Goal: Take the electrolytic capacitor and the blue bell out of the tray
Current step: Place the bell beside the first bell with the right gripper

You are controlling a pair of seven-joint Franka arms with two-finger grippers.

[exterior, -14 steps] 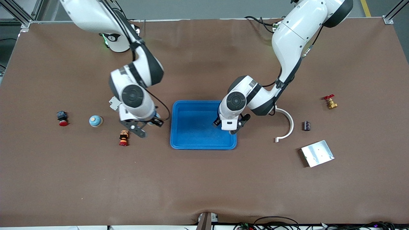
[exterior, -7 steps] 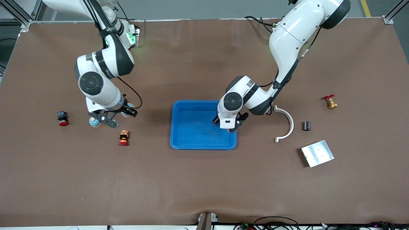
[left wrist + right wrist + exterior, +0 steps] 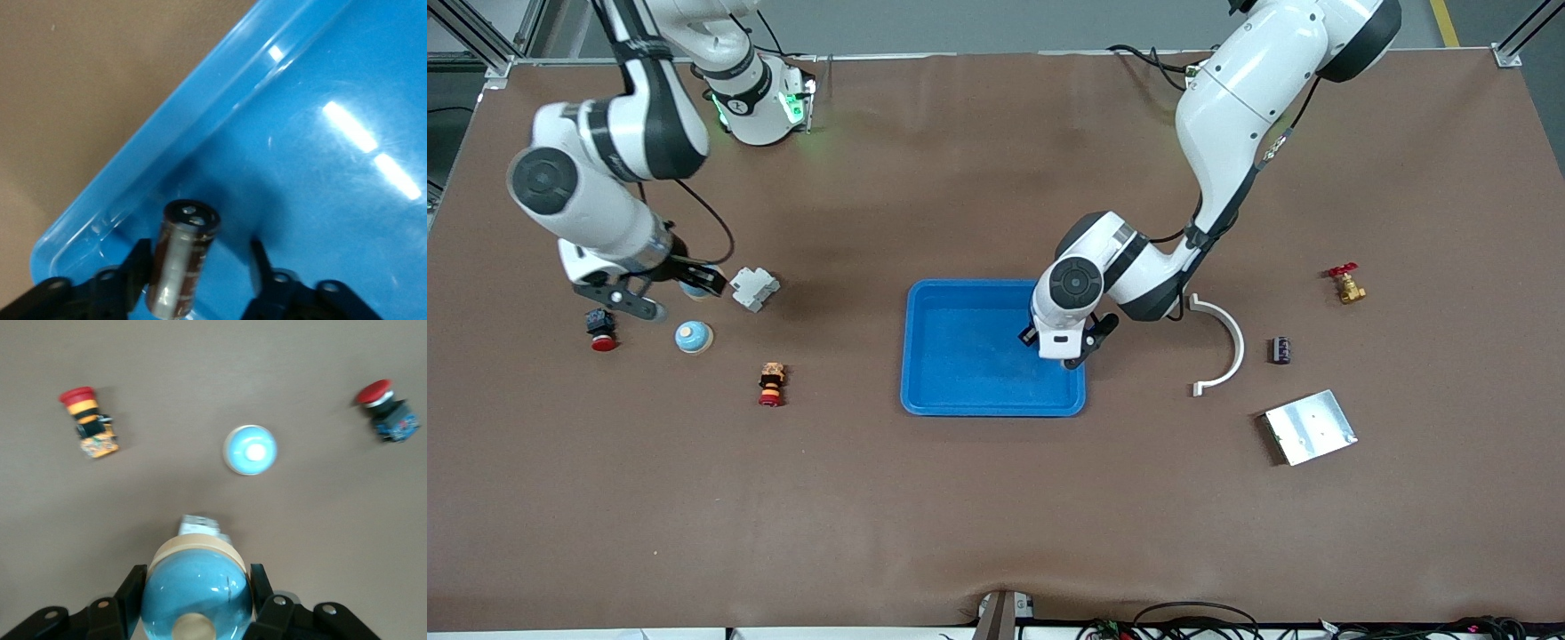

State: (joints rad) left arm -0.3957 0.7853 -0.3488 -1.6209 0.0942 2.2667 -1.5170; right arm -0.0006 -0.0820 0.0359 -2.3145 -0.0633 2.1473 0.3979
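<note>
Capacitor (image 3: 181, 260) leans on one finger of my spread left gripper (image 3: 199, 280) in the tray (image 3: 925, 402); right gripper (image 3: 195, 603) clamps a bell (image 3: 197, 595).

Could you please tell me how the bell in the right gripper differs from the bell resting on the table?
The held bell is clamped in the right gripper, up off the table; the loose bell rests on it, touched by nothing. The held bell hangs by a grey block; the loose bell sits between an orange-bodied push-button and a blue-bodied push-button. Both are blue domes with pale rims.
</note>
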